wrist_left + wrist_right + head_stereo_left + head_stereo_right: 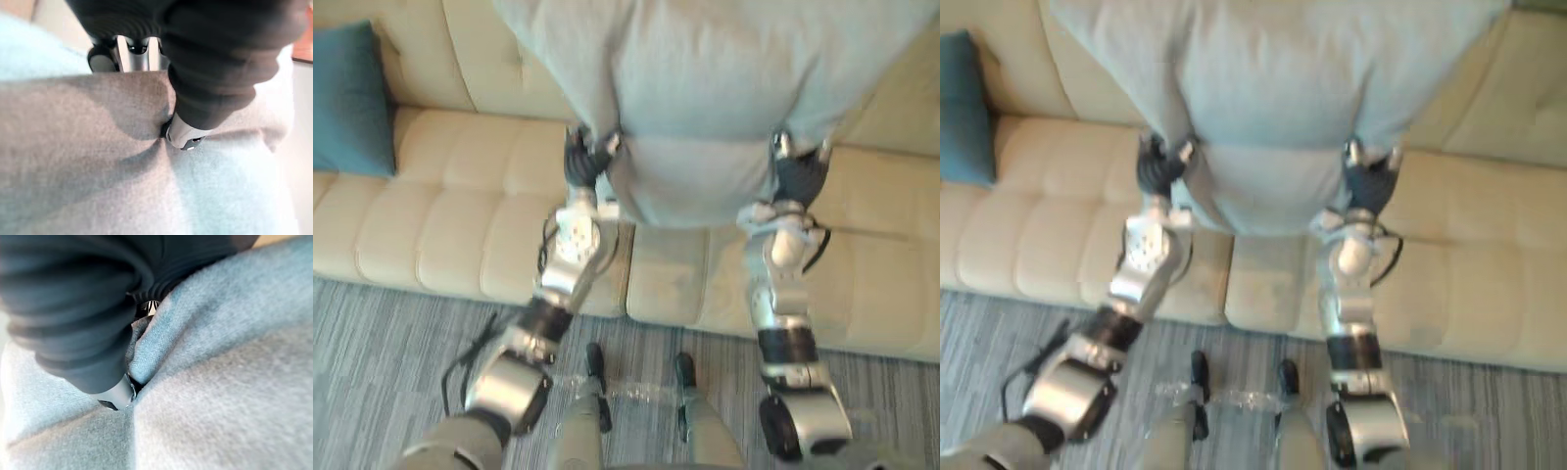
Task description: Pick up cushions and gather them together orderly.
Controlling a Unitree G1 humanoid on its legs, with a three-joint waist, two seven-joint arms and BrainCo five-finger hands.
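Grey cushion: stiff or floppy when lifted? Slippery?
Probably soft: the grey cushion creases deeply where the left hand and right hand pinch it. Likely light: two pinches seem to carry it. Fuzzy weave suggests little slip.

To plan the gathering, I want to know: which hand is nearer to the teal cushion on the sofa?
Left. The left hand grips the grey cushion at its edge toward the teal cushion; the right hand grips its far edge.

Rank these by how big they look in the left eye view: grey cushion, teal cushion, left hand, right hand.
1. grey cushion, though it is held up nearest the camera
2. teal cushion, cut off by the view's edge
3. left hand and right hand: alike, so not ranked
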